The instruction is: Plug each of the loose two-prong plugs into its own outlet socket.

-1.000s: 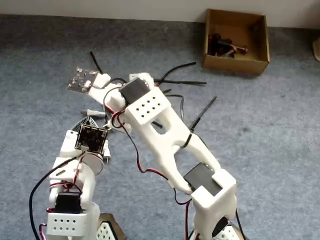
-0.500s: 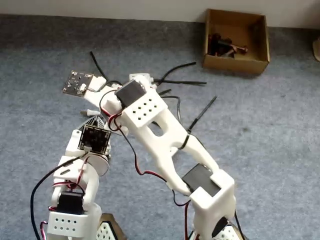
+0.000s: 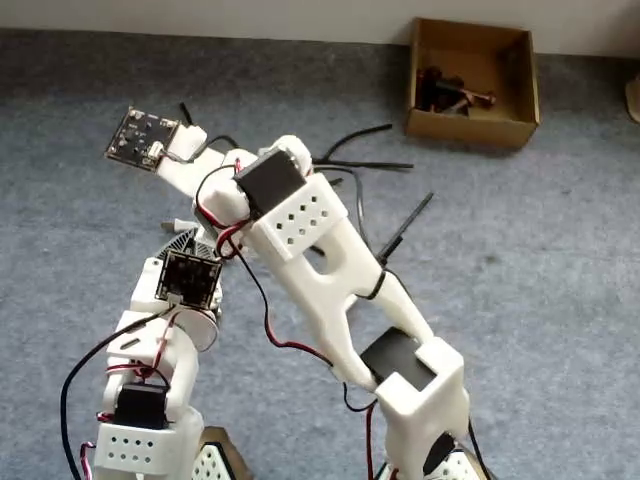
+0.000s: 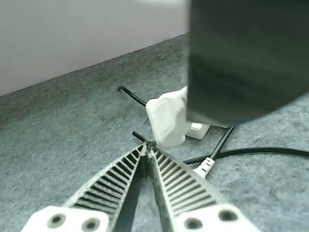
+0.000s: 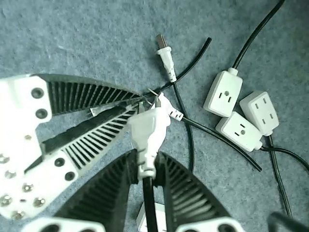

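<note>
Two tools meet at the left of the high view. The left tool [image 4: 149,147] sits low over the grey carpeted bench [image 3: 560,260], its ribbed fingers pressed together tip to tip; whether they pinch anything I cannot tell. Just beside it, the right tool [image 5: 147,157] is clenched on a white two-prong plug [image 5: 147,130]. The plug's black cord runs back between the jaws, and its front end points toward the left tool's tips.

Over the last second the right arm's wrist has risen a little, taking the plug with it. The left arm has barely shifted. As I judge it, this plug is now secured and off the carpet but no closer to being seated. It has yet to be turned and carried across to a socket, so the task is at an early stage.

Further right, a loose plug [image 5: 166,57] lies on the carpet with its prongs bare, among crossing black cords. Beyond it three white outlet sockets [image 5: 223,92] lie bunched together, none with a plug in it. At the far right of the high view stands a cardboard box [image 3: 470,80] holding some dark parts.
</note>
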Robot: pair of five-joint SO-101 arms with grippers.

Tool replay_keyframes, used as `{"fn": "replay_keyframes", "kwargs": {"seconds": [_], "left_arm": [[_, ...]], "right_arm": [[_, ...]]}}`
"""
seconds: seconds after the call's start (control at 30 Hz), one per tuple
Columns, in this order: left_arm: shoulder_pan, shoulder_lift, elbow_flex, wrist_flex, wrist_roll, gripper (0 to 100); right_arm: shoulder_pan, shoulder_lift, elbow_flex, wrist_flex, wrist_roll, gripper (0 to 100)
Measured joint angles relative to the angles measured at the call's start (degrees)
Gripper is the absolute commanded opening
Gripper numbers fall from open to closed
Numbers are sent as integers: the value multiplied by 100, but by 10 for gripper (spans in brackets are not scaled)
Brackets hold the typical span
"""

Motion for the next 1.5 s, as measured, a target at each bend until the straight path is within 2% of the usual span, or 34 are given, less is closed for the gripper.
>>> {"fn": "replay_keyframes", "kwargs": {"seconds": [0.53, 0.8, 1.5], "left_arm": [[-571, 0, 0, -35, 0, 7], [-448, 0, 0, -193, 0, 7], [-18, 0, 0, -193, 0, 7]], "right_arm": [[-9, 18, 0, 0, 26, 5], [-9, 677, -9, 0, 35, 5], [-158, 677, -35, 9, 62, 5]]}}
